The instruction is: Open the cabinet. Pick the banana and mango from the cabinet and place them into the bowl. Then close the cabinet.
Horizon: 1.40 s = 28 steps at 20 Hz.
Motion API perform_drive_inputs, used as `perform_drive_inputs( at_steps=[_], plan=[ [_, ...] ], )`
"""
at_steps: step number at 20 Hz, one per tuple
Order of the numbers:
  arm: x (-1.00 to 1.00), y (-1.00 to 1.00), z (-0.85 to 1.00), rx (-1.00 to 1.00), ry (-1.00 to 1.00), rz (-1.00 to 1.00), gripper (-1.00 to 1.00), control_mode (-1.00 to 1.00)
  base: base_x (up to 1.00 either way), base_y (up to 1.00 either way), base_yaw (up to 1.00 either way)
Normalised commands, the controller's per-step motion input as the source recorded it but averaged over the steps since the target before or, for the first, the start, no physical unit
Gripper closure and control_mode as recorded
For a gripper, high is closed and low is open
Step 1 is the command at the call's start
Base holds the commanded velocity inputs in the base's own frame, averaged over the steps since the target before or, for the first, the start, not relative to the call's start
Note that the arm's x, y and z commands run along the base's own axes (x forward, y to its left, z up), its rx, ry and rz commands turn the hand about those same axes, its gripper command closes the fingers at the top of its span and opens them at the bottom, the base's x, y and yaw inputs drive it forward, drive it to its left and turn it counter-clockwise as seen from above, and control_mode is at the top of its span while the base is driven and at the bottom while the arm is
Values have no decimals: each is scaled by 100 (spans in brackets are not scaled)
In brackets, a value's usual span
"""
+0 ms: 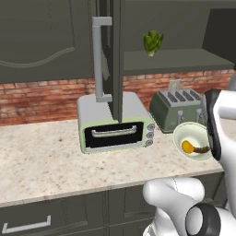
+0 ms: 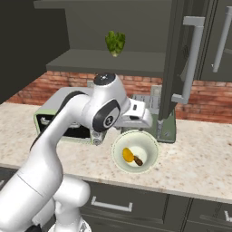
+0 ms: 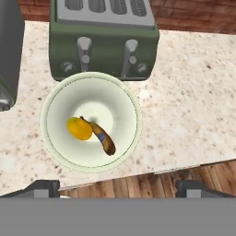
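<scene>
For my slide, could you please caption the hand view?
Open gripper above the bowl holding mango and banana, toaster behind.

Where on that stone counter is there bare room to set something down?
Free: the counter left of the toaster oven, and the stretch right of the bowl. Crowded: the toaster stands right behind the bowl, with the open cabinet door beside it.

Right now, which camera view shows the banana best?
The hand view: it looks straight down into the bowl, where the whole banana lies beside the mango. The left base view shows it at the arm's edge; the right base view shows it small.
</scene>
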Motion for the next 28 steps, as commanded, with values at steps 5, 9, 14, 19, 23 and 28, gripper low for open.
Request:
perform_drive_inputs(
  at_steps=[5,9,14,19,23,28],
  plan=[
    [-58,18,40,0,-14,0,-100,-100,0,0,0],
    [-58,20,37,0,-14,0,-100,-100,0,0,0],
    [-58,22,36,-1,-11,0,-100,-100,0,0,0],
    [-59,18,34,-1,-7,0,-100,-100,0,0,0],
    [-56,3,35,0,0,0,-100,-100,0,0,0],
    [-47,0,34,0,0,0,-100,-100,0,0,0]
  ],
)
